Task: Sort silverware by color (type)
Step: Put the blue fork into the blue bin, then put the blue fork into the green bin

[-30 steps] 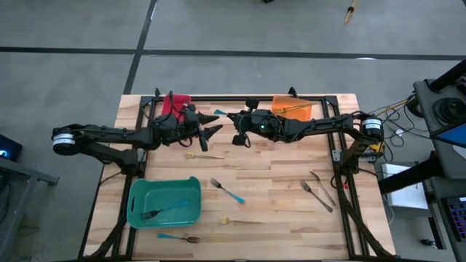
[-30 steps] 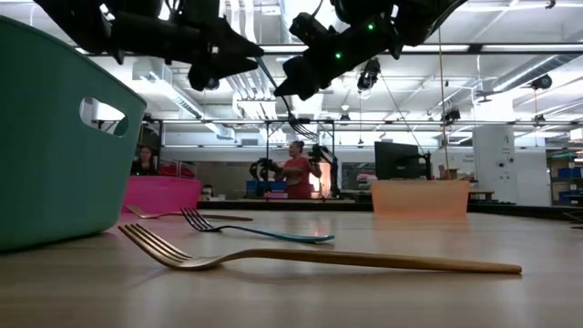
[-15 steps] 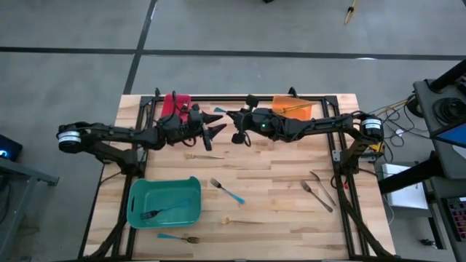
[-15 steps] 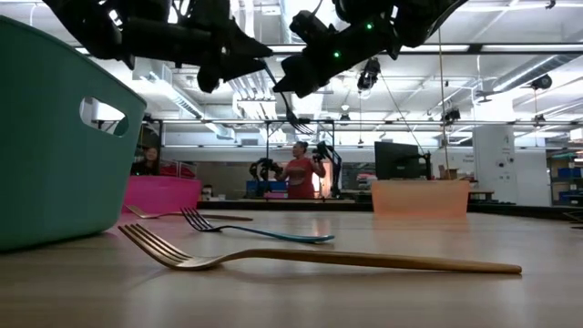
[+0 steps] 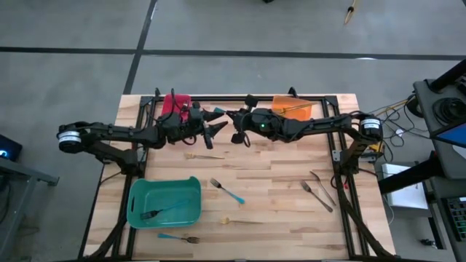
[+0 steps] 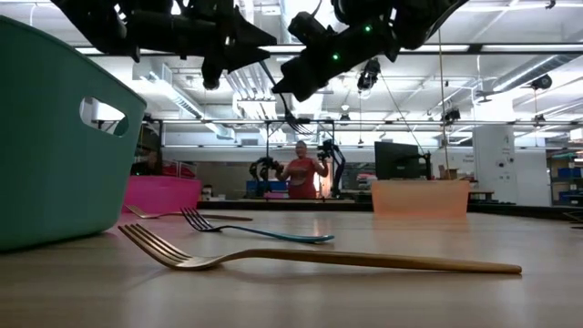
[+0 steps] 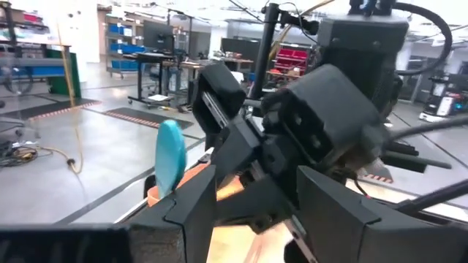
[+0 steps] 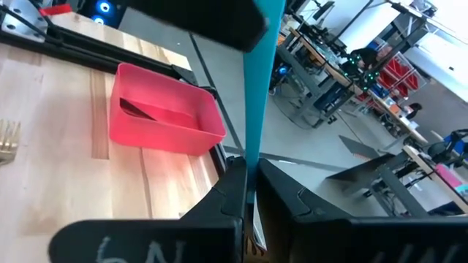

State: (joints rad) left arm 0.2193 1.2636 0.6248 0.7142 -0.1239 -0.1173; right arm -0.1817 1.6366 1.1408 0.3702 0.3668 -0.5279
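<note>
Plainly a light, stiff, slick blue-handled fork [image 8: 259,80], thin enough to twist out of a loose pinch; best taken mid-handle, flat faces across the pads; pinched upright in the closed right gripper [image 5: 234,137], above the table's far middle; facing it, just beside, the left gripper [image 5: 215,125], fingers partly open, holding nothing, blue tip straight ahead.

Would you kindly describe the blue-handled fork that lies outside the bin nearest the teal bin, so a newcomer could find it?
Start at the teal bin at the table's near left. Just below it, by the table's front edge, lies a blue-handled fork. Unlike the other loose blue-handled fork right of the bin, it lies nearly level, its head pointing right.
</note>
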